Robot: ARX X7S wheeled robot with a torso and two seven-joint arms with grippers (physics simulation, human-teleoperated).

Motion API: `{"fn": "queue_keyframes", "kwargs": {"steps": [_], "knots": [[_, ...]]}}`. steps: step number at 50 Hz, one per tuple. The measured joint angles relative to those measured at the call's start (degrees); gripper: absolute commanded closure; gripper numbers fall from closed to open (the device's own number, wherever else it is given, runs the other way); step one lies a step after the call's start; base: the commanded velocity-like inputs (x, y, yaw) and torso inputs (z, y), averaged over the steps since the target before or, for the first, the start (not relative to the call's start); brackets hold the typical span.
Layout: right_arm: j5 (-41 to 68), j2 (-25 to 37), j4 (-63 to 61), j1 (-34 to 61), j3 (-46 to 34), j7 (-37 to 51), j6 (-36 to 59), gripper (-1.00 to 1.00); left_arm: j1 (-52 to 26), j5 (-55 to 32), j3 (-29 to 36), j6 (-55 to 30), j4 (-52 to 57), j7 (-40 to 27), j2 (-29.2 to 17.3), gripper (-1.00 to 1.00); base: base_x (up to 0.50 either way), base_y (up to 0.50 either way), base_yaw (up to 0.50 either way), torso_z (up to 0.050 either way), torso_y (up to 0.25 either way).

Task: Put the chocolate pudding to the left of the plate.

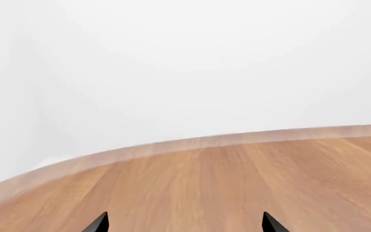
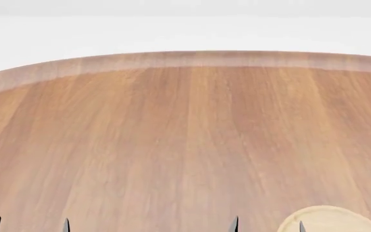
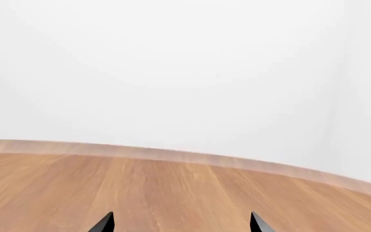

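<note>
Hovering over table: left tool, right tool, both spread.

Only the dark tips of my fingers poke over the bottom edge of each view; the rest of both grippers is cut off. In the head view the plate is sliced by the lower edge, showing just its far rim beside my right fingers. The bench runs off both sides. The chocolate pudding appears nowhere.
</note>
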Motion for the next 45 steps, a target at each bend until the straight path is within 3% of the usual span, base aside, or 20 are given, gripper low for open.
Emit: {"fn": "queue_keyframes", "kwargs": {"steps": [14,23,33,39,45], "knots": [[-2.2,0.7,-0.8,0.0,-0.5,1.3,0.5,-1.0,-0.1,-0.1,0.4,0.0,0.0,-0.3,-0.3,-1.0,0.06,0.0,0.0,0.0,0.0],[-4.3,6.3,-14.0,0.0,3.4,-3.0,12.2,-1.0,-0.3,-0.3,0.5,0.2,-0.3,-0.5,-0.4,-1.0,0.0,0.0,0.0,0.0,0.001],[7.2,24.2,-31.2,7.1,15.8,-22.4,32.1,-1.0,-0.9,-0.4,0.5,0.0,-1.1,-0.8,-0.5,-1.0,0.0,0.0,0.0,0.0,0.0],[15.7,35.4,-32.8,10.8,21.1,-38.5,33.8,-1.0,-1.2,-0.4,0.7,0.1,-1.8,-1.0,-0.5,-1.0,0.0,0.0,0.0,0.0,0.0],[20.7,43.7,-29.7,17.4,18.1,-52.1,34.8,-1.0,-1.5,-0.4,1.0,0.0,-2.3,-1.1,-0.5,-1.0,0.0,0.0,0.0,0.0,0.0]]}}
